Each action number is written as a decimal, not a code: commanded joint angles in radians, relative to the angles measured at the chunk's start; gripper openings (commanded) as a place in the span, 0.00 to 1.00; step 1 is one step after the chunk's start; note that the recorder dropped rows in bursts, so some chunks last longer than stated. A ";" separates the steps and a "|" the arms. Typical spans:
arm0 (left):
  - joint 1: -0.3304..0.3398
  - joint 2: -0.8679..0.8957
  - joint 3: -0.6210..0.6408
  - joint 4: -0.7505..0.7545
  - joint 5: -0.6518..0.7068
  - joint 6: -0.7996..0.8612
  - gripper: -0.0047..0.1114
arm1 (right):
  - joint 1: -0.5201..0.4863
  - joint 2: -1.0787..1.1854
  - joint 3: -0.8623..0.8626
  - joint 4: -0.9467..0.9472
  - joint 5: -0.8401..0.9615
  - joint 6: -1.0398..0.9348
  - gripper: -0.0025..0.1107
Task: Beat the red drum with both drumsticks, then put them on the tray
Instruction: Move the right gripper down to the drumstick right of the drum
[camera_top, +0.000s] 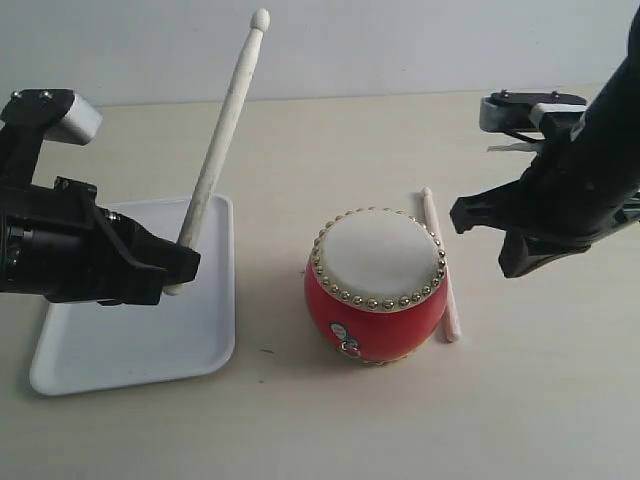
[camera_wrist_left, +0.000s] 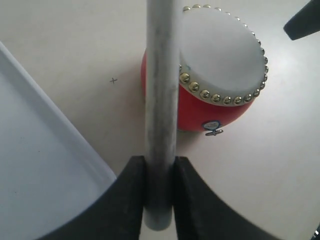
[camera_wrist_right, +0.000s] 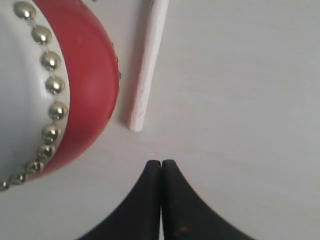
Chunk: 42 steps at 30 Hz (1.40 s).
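The red drum (camera_top: 377, 287) with cream skin and gold studs stands at the table's middle, also in the left wrist view (camera_wrist_left: 220, 75) and the right wrist view (camera_wrist_right: 75, 85). My left gripper (camera_top: 175, 270) (camera_wrist_left: 160, 172) is shut on one drumstick (camera_top: 222, 135) (camera_wrist_left: 162, 100), which points up and away, over the white tray (camera_top: 90, 350) (camera_wrist_left: 40, 165). The second drumstick (camera_top: 440, 265) (camera_wrist_right: 147, 65) lies on the table right beside the drum. My right gripper (camera_top: 485, 240) (camera_wrist_right: 161, 165) hangs to the right of it, shut and empty.
A pale wooden table (camera_top: 330, 420) carries everything. A plain wall (camera_top: 400, 40) runs along the back. The tray sits at the left near the front edge.
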 joint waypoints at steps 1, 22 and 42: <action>0.001 -0.008 0.004 -0.014 -0.010 0.003 0.04 | 0.061 0.009 -0.005 -0.074 -0.140 0.138 0.03; 0.001 -0.008 0.004 -0.018 -0.006 0.003 0.04 | -0.038 0.206 -0.128 -0.051 -0.146 0.222 0.29; 0.001 -0.008 0.004 -0.011 -0.021 0.003 0.04 | -0.038 0.639 -0.652 -0.080 0.079 0.162 0.33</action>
